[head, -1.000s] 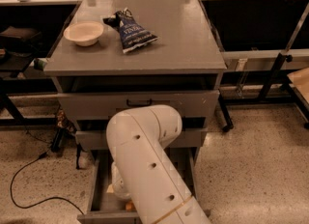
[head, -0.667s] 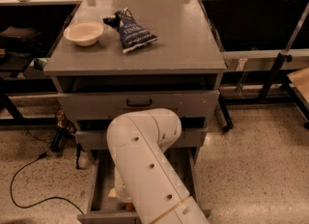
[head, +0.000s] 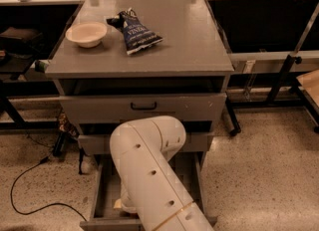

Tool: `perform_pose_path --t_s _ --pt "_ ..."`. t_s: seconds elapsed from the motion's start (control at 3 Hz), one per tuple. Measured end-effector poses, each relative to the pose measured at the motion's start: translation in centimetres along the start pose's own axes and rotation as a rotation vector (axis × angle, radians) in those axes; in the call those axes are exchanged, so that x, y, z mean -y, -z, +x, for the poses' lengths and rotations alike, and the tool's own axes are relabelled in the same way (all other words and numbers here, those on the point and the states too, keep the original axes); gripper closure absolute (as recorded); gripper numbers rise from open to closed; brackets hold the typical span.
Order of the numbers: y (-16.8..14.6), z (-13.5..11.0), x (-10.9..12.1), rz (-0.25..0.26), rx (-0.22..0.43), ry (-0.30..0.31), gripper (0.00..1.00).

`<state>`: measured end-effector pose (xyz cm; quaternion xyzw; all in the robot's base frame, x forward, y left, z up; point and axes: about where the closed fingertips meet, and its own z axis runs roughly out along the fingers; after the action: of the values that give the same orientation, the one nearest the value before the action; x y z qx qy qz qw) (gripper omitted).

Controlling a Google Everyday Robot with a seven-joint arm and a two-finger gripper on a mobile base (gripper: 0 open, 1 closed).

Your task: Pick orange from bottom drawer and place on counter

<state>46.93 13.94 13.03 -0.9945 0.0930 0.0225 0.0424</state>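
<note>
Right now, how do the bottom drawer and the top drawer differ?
The bottom drawer is pulled open, the top drawer shut. The arm reaches into the bottom drawer, not the top drawer. Both are grey. The tool is hidden behind the arm, inside the bottom drawer.

The pincer is hidden behind the white arm [head: 149, 175], low inside the bottom drawer [head: 103, 195]. Much of the drawer's floor is covered by that arm, which is cut off at the lower picture edge.
</note>
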Motion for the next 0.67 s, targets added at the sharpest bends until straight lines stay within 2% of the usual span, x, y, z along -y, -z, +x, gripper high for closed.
perform_pose_path --t_s 0.33,0.67 --pt "0.02 0.32 0.17 0.000 0.000 0.000 0.18" --pt "-0.09 0.59 -0.15 -0.008 0.004 0.003 0.42"
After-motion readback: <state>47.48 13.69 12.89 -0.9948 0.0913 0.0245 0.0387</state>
